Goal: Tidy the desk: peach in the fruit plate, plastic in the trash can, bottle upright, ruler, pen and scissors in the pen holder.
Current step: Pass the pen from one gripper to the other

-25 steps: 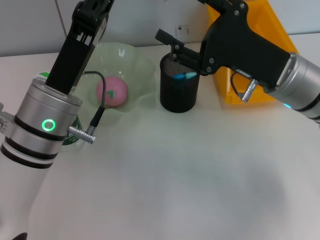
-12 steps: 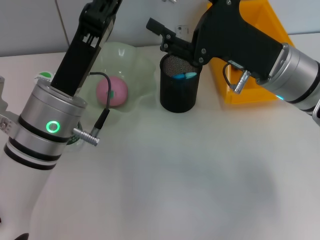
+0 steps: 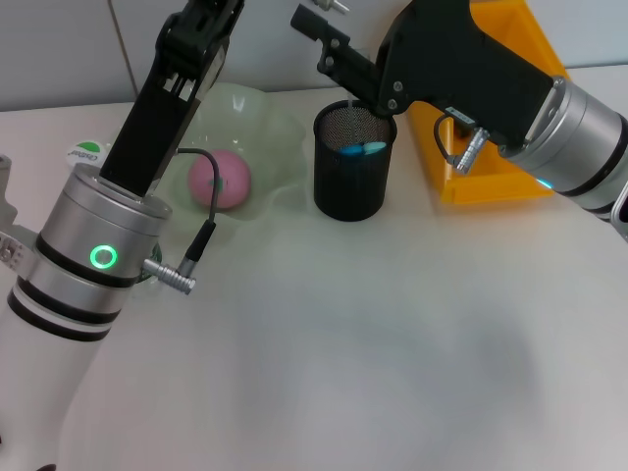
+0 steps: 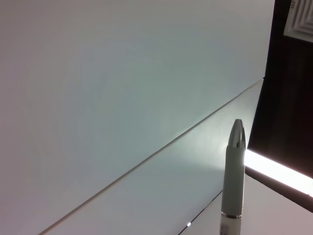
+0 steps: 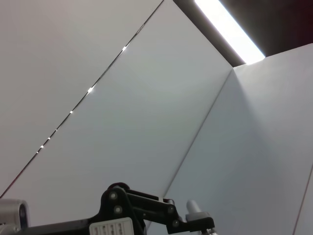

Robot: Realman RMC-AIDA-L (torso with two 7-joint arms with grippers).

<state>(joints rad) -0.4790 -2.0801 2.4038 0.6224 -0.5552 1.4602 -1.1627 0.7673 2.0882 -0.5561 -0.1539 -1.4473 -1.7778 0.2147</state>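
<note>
A pink peach (image 3: 219, 180) lies in the pale green fruit plate (image 3: 270, 113). To its right stands the black mesh pen holder (image 3: 349, 186), with blue handles (image 3: 359, 149) showing inside; whether they are the scissors or the ruler I cannot tell. My right gripper (image 3: 319, 25) hangs above and behind the holder. My left arm (image 3: 162, 98) rises out of the head view's top edge. In the left wrist view a grey-white pen (image 4: 233, 176) points at the ceiling, held by the left gripper. The bottle's green-and-white top (image 3: 86, 152) peeks out beside the left arm. The plastic is out of view.
The orange trash can (image 3: 491, 184) stands behind the right arm, to the right of the pen holder. A white wall runs along the back of the table. A cable and metal plug (image 3: 172, 275) hang off the left wrist.
My right gripper has stayed well above the pen holder's rim. The left arm has barely moved.
</note>
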